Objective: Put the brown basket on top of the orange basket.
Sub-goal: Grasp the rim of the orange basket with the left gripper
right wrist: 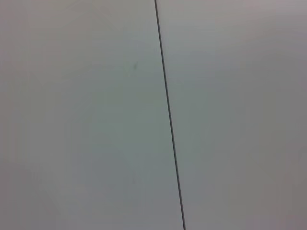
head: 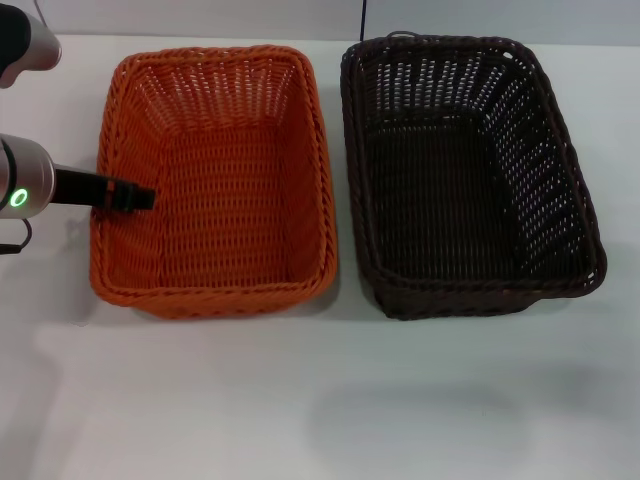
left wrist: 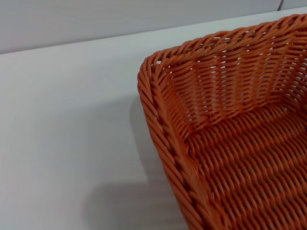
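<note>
The orange basket stands on the white table at the left. The brown basket stands beside it on the right, close to it and apart from it. Both are upright and empty. My left gripper reaches in from the left across the orange basket's left rim, its black tip over the basket's inside. The left wrist view shows a corner of the orange basket and bare table. My right gripper is out of view, and the right wrist view shows only a plain grey surface with a thin dark line.
The white table stretches wide in front of both baskets. A grey wall runs behind the table's back edge. Part of my left arm shows at the upper left.
</note>
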